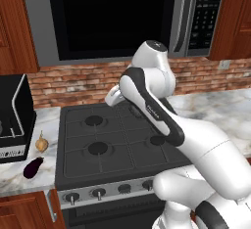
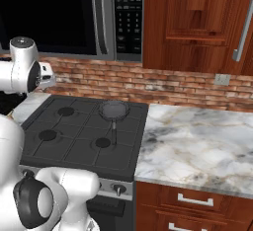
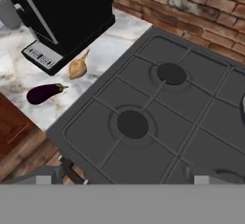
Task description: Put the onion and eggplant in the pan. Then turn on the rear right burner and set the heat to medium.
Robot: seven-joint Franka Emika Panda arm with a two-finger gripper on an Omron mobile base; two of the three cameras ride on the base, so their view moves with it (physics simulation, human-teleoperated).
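The tan onion (image 1: 41, 144) (image 3: 78, 67) lies on the marble counter left of the stove. Just in front of it rests the dark purple eggplant (image 1: 33, 167) (image 3: 44, 93). The dark grey pan (image 2: 114, 110) sits on the rear right burner, its black handle pointing toward the stove front. My gripper (image 1: 112, 97) (image 2: 48, 76) (image 3: 124, 179) hovers above the left half of the stove, looking down at the two left burners. It is open, with nothing between its fingers. In the left base view my arm hides the pan.
A black appliance (image 1: 14, 118) (image 3: 62, 12) stands on the counter left of the onion. A microwave (image 1: 112, 17) hangs over the stove (image 1: 98, 140). Knobs (image 1: 98, 192) (image 2: 118, 189) line the stove front. Marble counter (image 2: 197, 141) extends to the right.
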